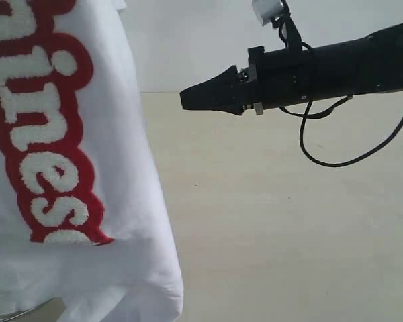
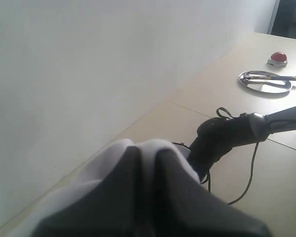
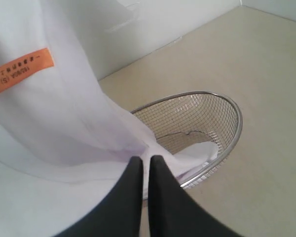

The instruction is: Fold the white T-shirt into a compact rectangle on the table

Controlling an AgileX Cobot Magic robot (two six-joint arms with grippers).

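Observation:
The white T-shirt (image 1: 121,134) hangs in the air at the left of the exterior view, its red and white lettering (image 1: 40,134) turned sideways. My left gripper (image 2: 147,150) is shut on a bunched fold of it, with cloth bulging around both fingers. An orange neck tag (image 3: 20,72) shows in the right wrist view, and the shirt's lower end (image 3: 200,150) lies in the wire basket. My right gripper (image 1: 188,99) hovers above the table (image 1: 289,221), a little to the right of the hanging shirt. Its jaws are shut, tips (image 3: 145,160) together with nothing between them.
A round wire-mesh metal basket (image 3: 235,116) stands on the table under the shirt. Far along the table lie a metal plate with a utensil (image 2: 265,81) and a red button (image 2: 278,58). A pale wall (image 1: 188,40) runs behind the table. A black cable (image 1: 322,157) hangs below the right arm.

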